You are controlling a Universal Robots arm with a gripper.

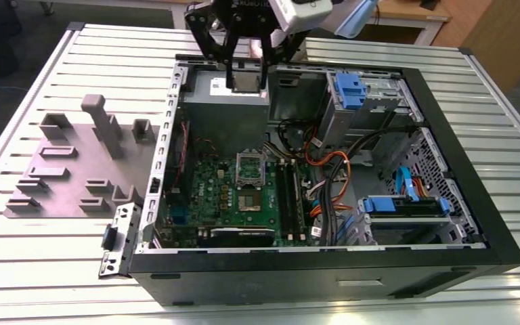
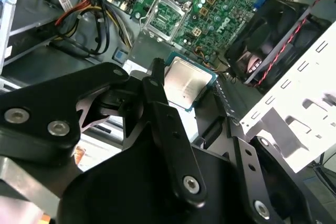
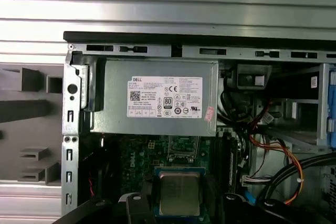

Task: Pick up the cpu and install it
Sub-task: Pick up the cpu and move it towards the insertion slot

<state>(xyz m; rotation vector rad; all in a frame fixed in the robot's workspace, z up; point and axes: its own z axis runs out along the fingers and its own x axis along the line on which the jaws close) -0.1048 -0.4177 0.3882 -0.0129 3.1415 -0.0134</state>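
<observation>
Claw [image 1: 246, 82] clamped on the cpu [image 2: 185, 83] above the power supply [image 3: 115, 103], one chip edge hidden behind a finger [image 2: 157, 106]

The black, link-armed gripper [image 1: 246, 82] hangs near the top of the exterior view below a white and grey wrist [image 1: 303, 10]. Its two fingers [image 1: 204, 37] point straight down. In both wrist views the fingertips press on opposite edges of the small square silvery cpu [image 2: 185, 81], holding it flat.
</observation>
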